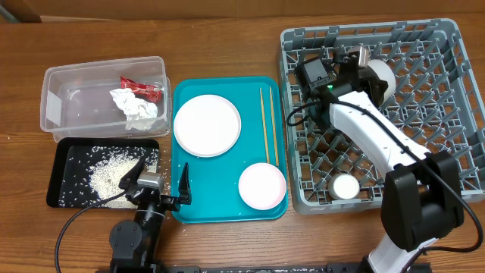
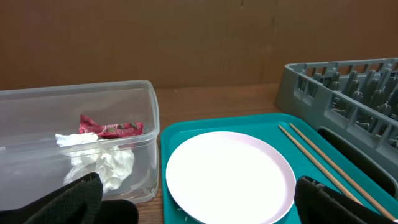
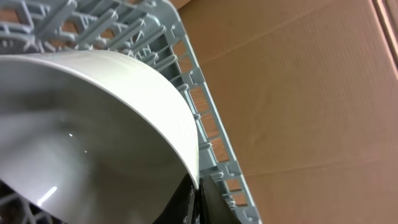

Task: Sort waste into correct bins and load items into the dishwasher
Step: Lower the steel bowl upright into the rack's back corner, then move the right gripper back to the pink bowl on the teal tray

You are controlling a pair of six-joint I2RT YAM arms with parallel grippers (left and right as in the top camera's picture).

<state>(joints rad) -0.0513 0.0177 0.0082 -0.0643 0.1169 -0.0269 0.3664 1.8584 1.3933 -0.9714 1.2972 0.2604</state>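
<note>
Right end effector (image 3: 194,200) is clamped on the rim of the pale grey bowl (image 3: 93,124), jaws closed tight on it. Bowl is tipped up on edge, inside the grey dish rack (image 1: 447,114) near its far wall. Small white cup (image 1: 346,186) sits in the rack's near part, well apart from the bowl.

Left end effector (image 1: 163,168) is spread wide, nothing between its fingers (image 2: 323,202). It hangs at the near edge where the black tray (image 1: 57,189) meets the teal tray (image 1: 182,208).

- Rice (image 1: 106,176): scattered in the black tray.
- Clear tub (image 1: 53,106): holds the red packet (image 1: 142,89) and crumpled napkin (image 1: 136,106), touching.
- Teal tray: white plate (image 1: 207,125) far left, pinkish bowl (image 1: 262,186) near right, two chopsticks (image 1: 267,125) lying side by side along the right edge.

All of it sits on the wooden tabletop (image 1: 227,38).
</note>
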